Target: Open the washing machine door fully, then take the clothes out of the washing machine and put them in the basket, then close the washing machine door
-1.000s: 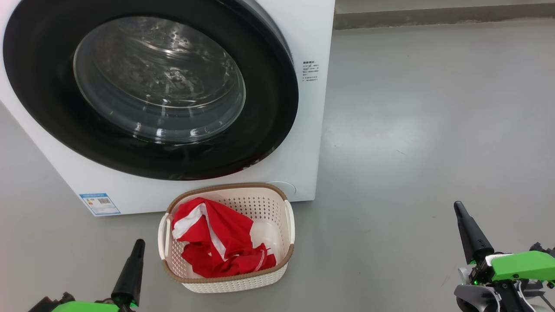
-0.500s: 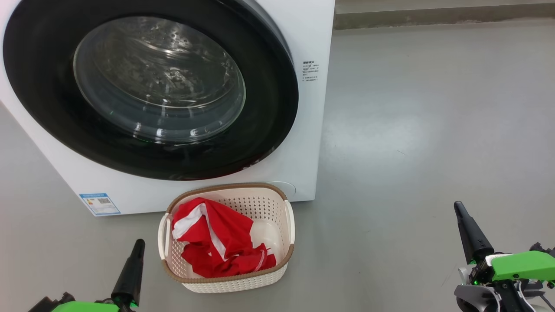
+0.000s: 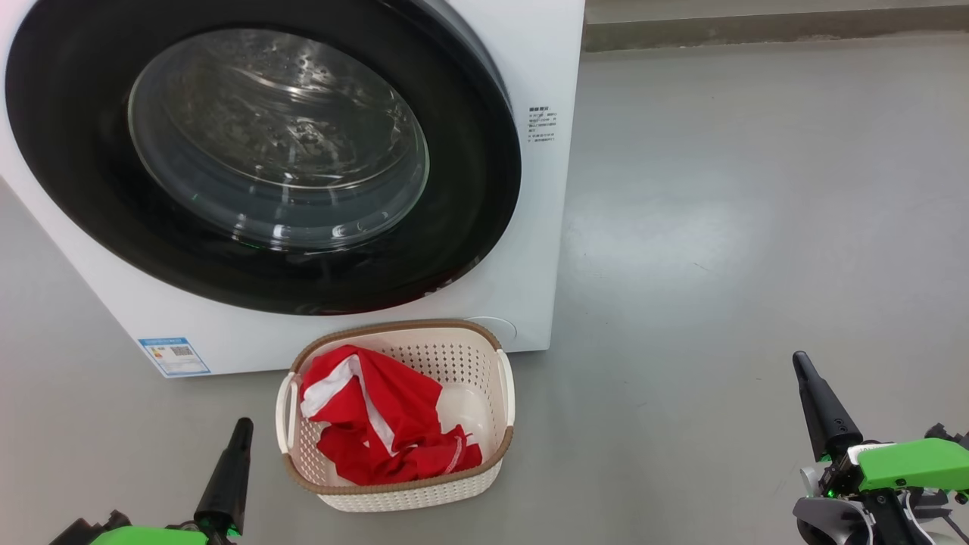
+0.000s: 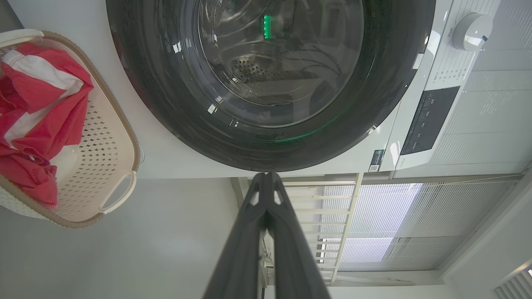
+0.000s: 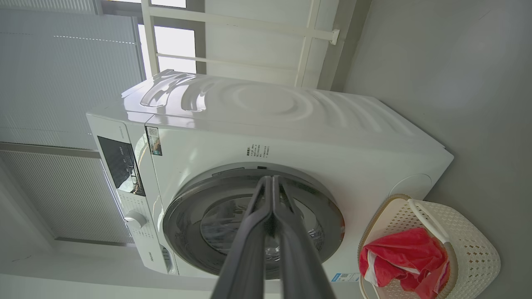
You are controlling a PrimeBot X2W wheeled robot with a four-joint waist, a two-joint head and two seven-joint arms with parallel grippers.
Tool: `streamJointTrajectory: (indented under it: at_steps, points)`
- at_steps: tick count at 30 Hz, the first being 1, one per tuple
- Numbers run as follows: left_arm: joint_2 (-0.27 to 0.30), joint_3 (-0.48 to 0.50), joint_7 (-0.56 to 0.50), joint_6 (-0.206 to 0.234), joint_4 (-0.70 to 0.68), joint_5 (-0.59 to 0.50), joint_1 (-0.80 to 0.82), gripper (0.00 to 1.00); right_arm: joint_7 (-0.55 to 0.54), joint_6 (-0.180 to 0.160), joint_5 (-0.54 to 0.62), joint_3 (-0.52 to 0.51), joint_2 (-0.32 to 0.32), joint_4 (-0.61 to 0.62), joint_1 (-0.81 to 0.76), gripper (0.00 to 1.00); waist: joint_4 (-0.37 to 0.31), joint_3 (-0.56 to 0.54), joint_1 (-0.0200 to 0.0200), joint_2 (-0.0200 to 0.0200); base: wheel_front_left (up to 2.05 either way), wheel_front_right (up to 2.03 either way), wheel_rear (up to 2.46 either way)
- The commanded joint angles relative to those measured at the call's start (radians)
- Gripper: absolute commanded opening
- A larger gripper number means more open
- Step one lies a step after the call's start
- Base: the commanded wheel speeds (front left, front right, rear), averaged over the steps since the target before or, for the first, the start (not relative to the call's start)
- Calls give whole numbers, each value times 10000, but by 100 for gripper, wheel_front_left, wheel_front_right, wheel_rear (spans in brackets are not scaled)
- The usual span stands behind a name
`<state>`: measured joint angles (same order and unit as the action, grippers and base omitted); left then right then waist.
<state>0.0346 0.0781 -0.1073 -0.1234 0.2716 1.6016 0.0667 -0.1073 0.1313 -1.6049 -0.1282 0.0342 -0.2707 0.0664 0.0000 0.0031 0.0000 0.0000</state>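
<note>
The washing machine (image 3: 537, 227) stands at the upper left, its door (image 3: 469, 189) with the black rim and glass bowl lying flush against the front. Red clothes (image 3: 378, 424) with white trim lie in the basket (image 3: 424, 492) on the floor just in front of the machine. My left gripper (image 3: 241, 425) sits low at the bottom left, shut and empty, left of the basket. At the bottom right, my right gripper (image 3: 799, 362) is shut and empty, well apart from the basket. Both wrist views show the door (image 4: 166, 104) (image 5: 332, 216), the clothes (image 4: 33, 104) (image 5: 399, 253) and the shut fingertips (image 4: 266, 177) (image 5: 272, 179).
Grey floor (image 3: 757, 227) stretches to the right of the machine, ending at a low ledge (image 3: 757, 26) at the back. A control panel (image 4: 428, 120) and a dial (image 4: 471, 31) sit on the machine's top front. White railings (image 4: 332, 224) and blinds lie beyond.
</note>
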Motion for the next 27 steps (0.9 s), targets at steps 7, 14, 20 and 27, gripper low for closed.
streamJointTrajectory:
  at_steps: [7, 14, 20, 27]
  points:
    - [156, 357, -60, -73, -263, 70, 414, 0, -61, -6, -36, 142, 160, 259, 415, 0, 0, 0, 0, 0, 0, 0, 0]
    - [156, 357, -60, -73, -263, 70, 414, 0, -60, -6, -37, 143, 160, 259, 415, 0, 0, 0, 0, 0, 0, 0, 0]
    - [156, 357, -60, -73, -264, 70, 414, 0, -60, -6, -37, 143, 160, 259, 415, 0, 0, 0, 0, 0, 0, 0, 0]
    - [156, 357, -60, -73, -264, 70, 414, 0, -60, -6, -37, 143, 160, 259, 415, 0, 0, 0, 0, 0, 0, 0, 0]
